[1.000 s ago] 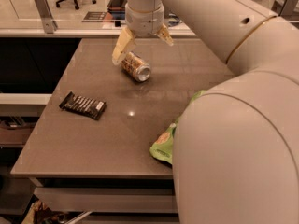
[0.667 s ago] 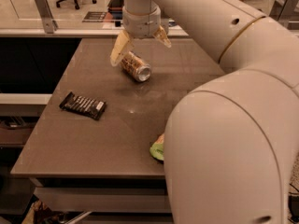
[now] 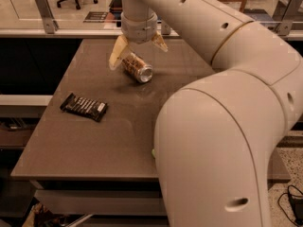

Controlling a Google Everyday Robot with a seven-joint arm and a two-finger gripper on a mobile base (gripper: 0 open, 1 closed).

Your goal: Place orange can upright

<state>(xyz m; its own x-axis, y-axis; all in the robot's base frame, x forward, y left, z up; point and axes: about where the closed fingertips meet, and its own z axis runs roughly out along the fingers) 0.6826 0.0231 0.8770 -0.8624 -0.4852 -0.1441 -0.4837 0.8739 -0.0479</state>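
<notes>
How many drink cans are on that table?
1. The orange can lies on its side far back on the table, under the open gripper. The arm hides part of it, so more may be hidden.

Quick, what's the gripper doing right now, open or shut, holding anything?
Gripper: open over the far side of the table, fingers spread either side of the orange can, which is tilted, not upright.

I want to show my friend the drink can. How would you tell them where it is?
Look at the brown table, toward its far edge, right under the robot's open gripper. The orange can lies on its side there, just below the spread fingers, not upright. It is round, with a shiny silver end facing the camera, unlike the flat dark candy wrapper nearer the front left.
</notes>
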